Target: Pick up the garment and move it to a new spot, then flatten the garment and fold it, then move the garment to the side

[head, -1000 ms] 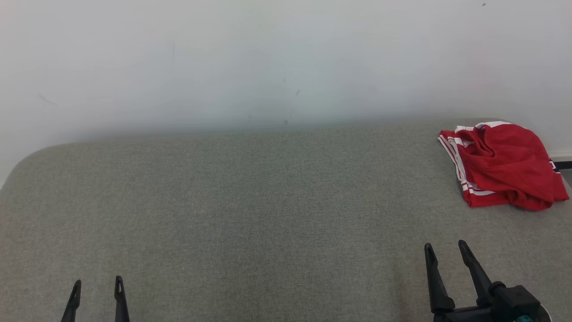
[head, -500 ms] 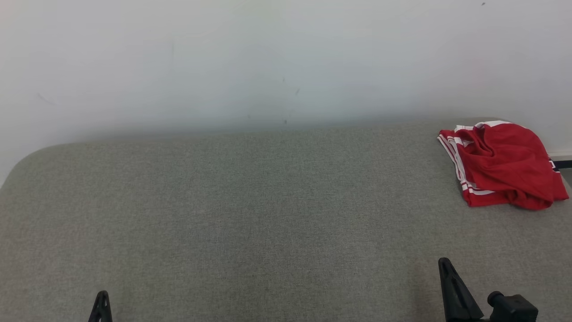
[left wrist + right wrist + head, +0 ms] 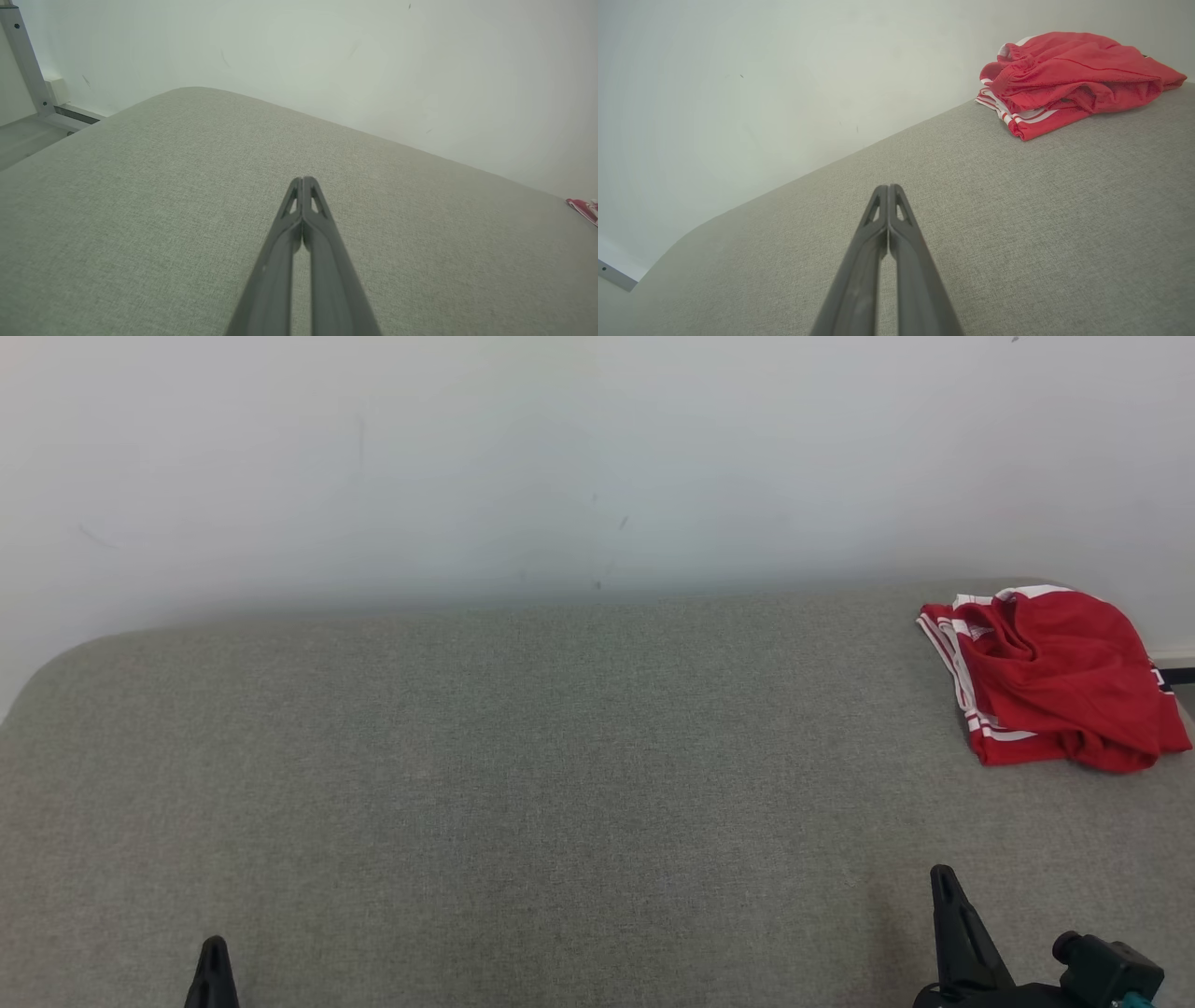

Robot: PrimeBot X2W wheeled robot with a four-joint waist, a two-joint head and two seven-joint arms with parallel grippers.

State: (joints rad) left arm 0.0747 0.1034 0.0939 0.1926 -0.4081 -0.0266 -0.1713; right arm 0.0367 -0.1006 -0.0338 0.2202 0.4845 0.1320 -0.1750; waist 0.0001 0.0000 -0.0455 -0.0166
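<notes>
A bare, lab-like test room is showing: a scuffed white wall [image 3: 560,457] is standing at twelve o'clock behind a grey fabric-covered bench [image 3: 523,784].

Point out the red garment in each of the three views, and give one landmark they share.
Head view: the red garment lies at the far right, on the grey fabric surface near the white wall.
Left wrist view: a red-and-white sliver at the right edge.
Right wrist view: upper right, crumpled.
Shared landmark: the line where the grey fabric surface meets the white wall.
</notes>
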